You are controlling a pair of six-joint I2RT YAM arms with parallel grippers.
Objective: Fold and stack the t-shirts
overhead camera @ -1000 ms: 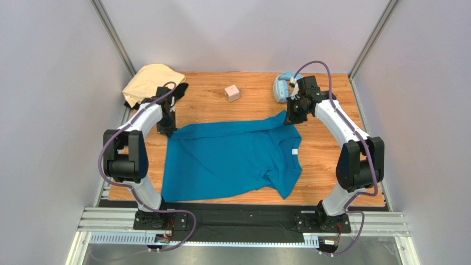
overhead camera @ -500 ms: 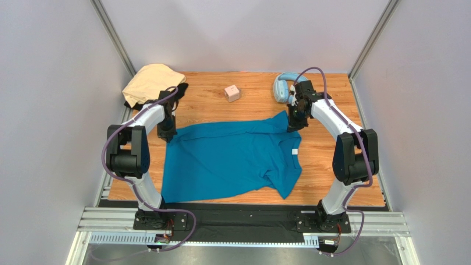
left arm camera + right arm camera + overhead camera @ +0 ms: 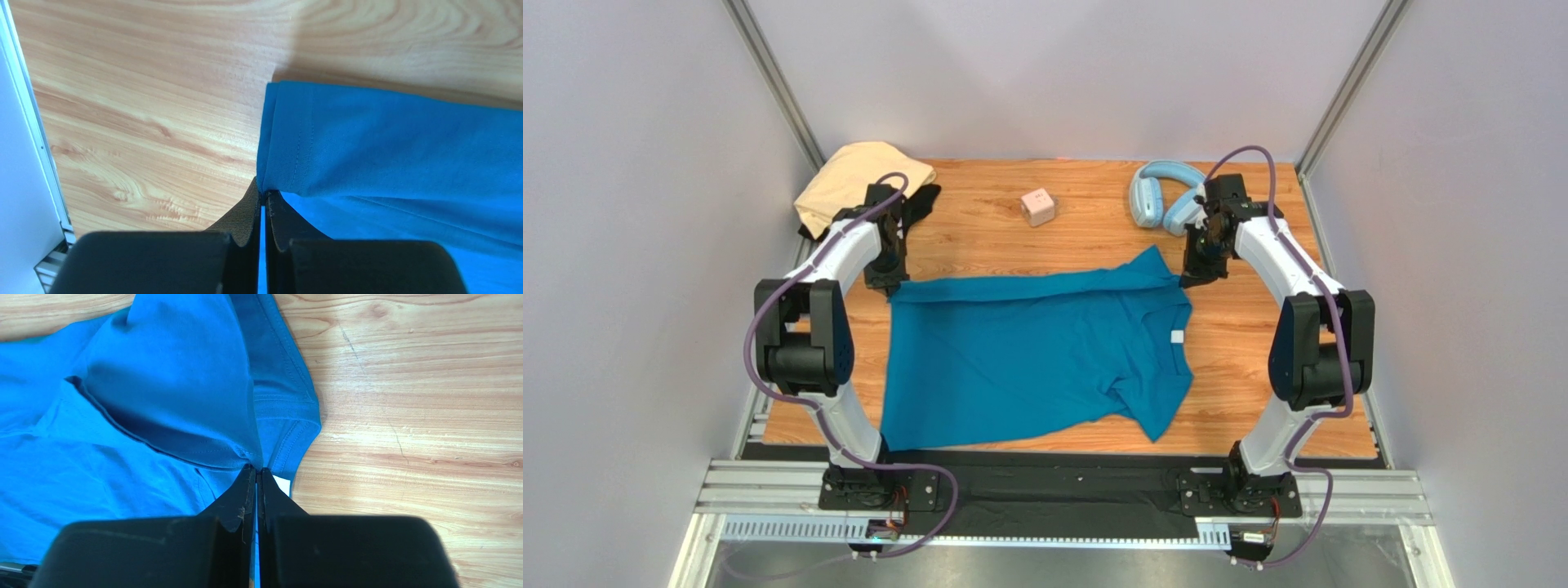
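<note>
Teal t-shirt (image 3: 1038, 355) lies spread on the worktop (image 3: 1259, 368). Left pincer (image 3: 263, 199) clamped on its far-left corner, right pincer (image 3: 256, 471) clamped on its far-right fold (cloth between the tips). Tan t-shirt (image 3: 848, 178) bunched far left.

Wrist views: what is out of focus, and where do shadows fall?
Left wrist view: the black left gripper is blurred, the teal-blue cloth t-shirt and wooden table are sharp, with a soft shadow on the wood beyond its edge. Right wrist view: the right gripper is soft too; the raised fold shades the cloth beneath.
</note>
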